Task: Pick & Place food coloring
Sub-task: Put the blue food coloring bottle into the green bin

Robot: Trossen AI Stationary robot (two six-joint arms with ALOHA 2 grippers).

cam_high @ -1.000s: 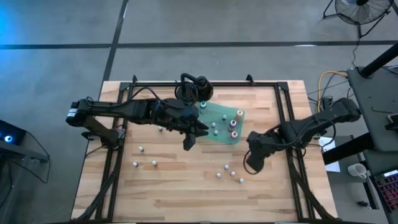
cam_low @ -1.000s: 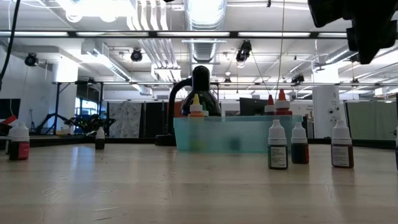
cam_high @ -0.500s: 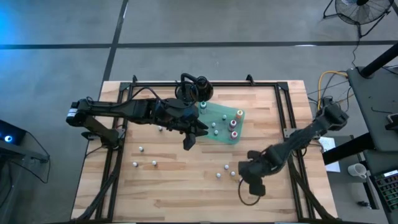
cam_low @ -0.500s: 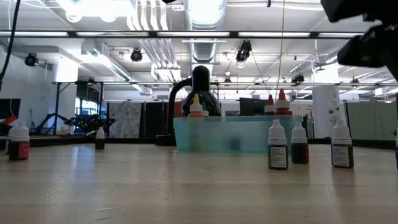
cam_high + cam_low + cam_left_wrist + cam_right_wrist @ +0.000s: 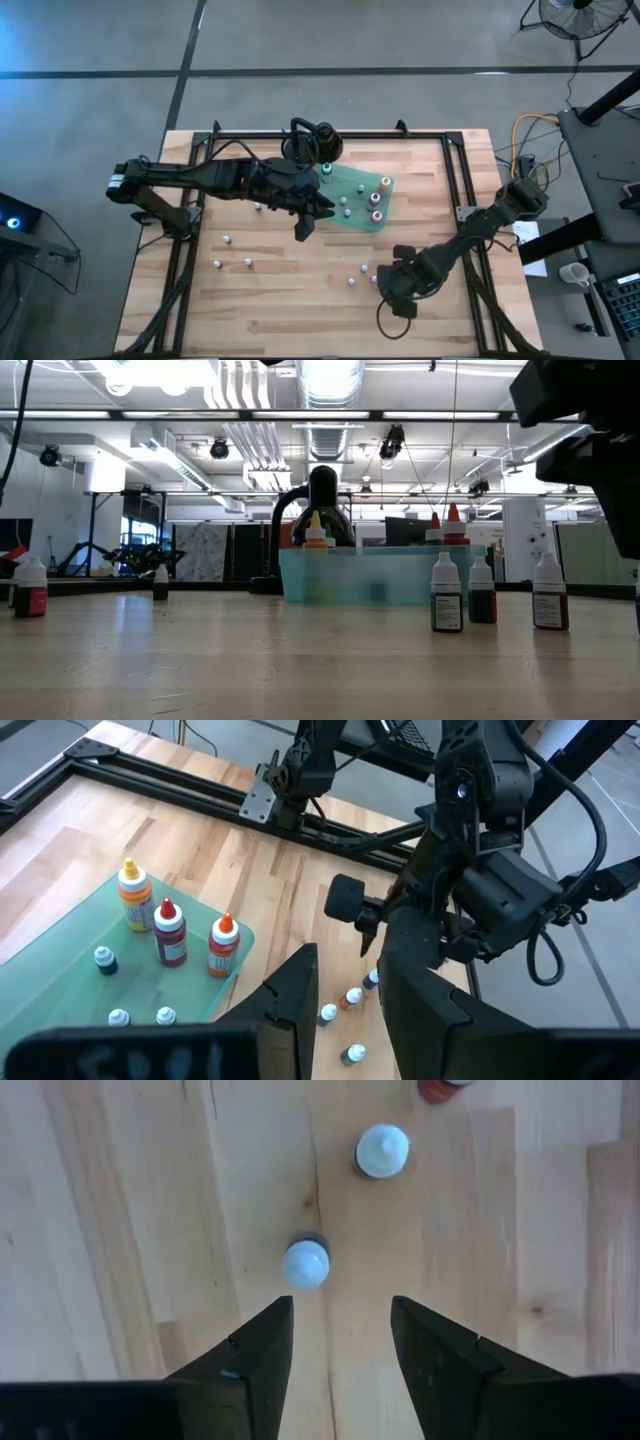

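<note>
- Judging the food coloring: we expect small, light, rigid bottles that tip easily; we would grip the body below the cap.
- We find loose bottles at 6 o'clock of the green tray, which holds others.
- The right gripper hangs over them, fingers apart, empty.
- The left gripper waits by the tray, parted, empty.
- The low and left wrist views show the bottles upright.
</note>
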